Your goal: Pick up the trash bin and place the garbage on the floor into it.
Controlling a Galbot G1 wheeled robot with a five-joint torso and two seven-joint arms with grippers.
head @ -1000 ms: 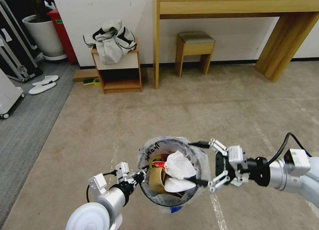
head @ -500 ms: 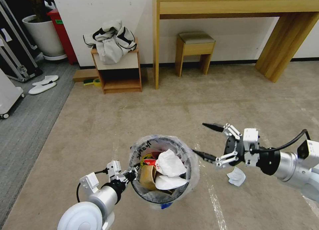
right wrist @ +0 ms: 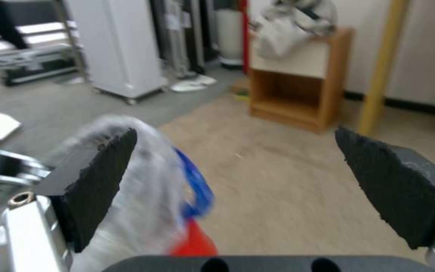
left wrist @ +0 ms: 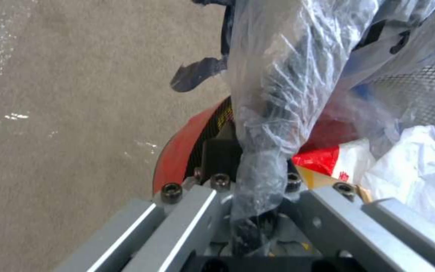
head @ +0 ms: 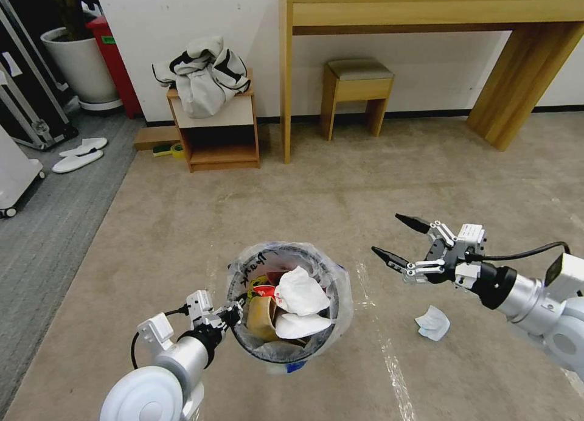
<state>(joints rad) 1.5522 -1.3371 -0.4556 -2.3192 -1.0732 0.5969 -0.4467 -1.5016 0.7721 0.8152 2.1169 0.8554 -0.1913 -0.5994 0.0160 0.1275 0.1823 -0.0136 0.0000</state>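
Observation:
The trash bin (head: 340, 296), round and lined with a crinkled clear bag, is near the lower middle of the head view. It holds garbage: white tissues (head: 301, 290), brown paper and a red wrapper. My left gripper (head: 234, 314) is shut on the bin's near-left rim; the left wrist view shows the bag-covered rim (left wrist: 273, 113) clamped in that left gripper (left wrist: 250, 185), with the bin's red wall (left wrist: 177, 151) beside it. My right gripper (head: 392, 236) hangs open and empty to the right of the bin, above the floor (head: 377, 184). A crumpled white tissue (head: 433, 322) lies below it.
A small wooden cabinet (head: 216, 135) with clothing on top, a stool (head: 356, 86) and a long desk (head: 426, 13) line the far wall. White slippers (head: 79, 153) lie on grey carpet at the left, near a tall red bin (head: 112, 62) and planter (head: 79, 62).
My right gripper has drawn back from over the bin to the right and forward, still open. The bin and left gripper have shifted slightly left. The tissue on the floor has come into view.

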